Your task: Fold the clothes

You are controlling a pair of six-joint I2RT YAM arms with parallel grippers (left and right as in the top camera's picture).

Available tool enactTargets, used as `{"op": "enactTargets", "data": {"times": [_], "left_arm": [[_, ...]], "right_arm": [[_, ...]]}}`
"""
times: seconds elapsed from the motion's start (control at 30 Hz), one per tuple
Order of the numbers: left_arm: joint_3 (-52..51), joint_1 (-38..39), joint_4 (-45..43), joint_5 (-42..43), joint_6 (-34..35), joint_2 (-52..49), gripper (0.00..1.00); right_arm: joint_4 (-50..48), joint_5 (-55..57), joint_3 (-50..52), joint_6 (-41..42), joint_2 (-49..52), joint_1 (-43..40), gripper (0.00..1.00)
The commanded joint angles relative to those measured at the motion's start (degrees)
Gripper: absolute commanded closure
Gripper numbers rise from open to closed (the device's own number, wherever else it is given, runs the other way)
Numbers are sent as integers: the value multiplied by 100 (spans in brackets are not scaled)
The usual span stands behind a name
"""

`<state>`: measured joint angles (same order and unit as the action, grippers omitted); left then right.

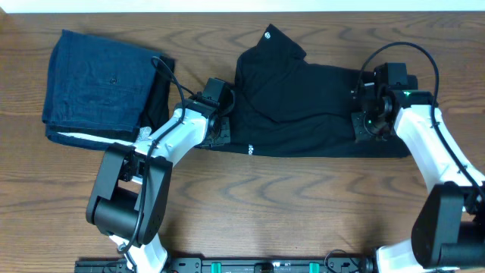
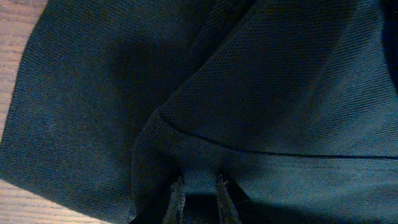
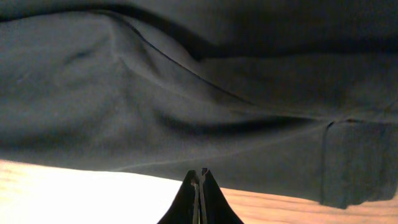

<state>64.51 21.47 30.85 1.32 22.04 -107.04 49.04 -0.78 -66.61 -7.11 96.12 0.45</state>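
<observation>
The big black soft shirt [image 1: 303,106] lies spread out in the middle of the brown wooden table [image 1: 303,205]. A folded dark-blue cloth [image 1: 95,80] sits to its left. The left gripper [image 2: 199,185] rests part open on the shirt's left side. The right gripper [image 3: 200,175] is squeezed tight with nothing in it, at the shirt's right edge.

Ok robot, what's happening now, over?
Left gripper part open on black shirt. Right gripper shut at shirt's edge, hold unclear. Folded blue garment off to the side, not blocking.
</observation>
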Motion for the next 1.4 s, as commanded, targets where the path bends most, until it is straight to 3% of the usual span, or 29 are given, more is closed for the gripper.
{"op": "enactTargets", "data": {"times": [0.0, 0.43, 1.2, 1.37], "left_arm": [[-42, -31, 15, -24, -35, -44, 78], [-42, -31, 15, -24, -35, -44, 78], [-42, -31, 15, -24, -35, -44, 78], [-42, -31, 15, -24, -35, -44, 78]], "right_arm": [[0, -144, -2, 389, 195, -24, 99], [-302, -634, -2, 520, 1080, -17, 99], [-1626, -122, -26, 839, 1099, -20, 98], [-1174, -750, -520, 883, 988, -44, 97]]}}
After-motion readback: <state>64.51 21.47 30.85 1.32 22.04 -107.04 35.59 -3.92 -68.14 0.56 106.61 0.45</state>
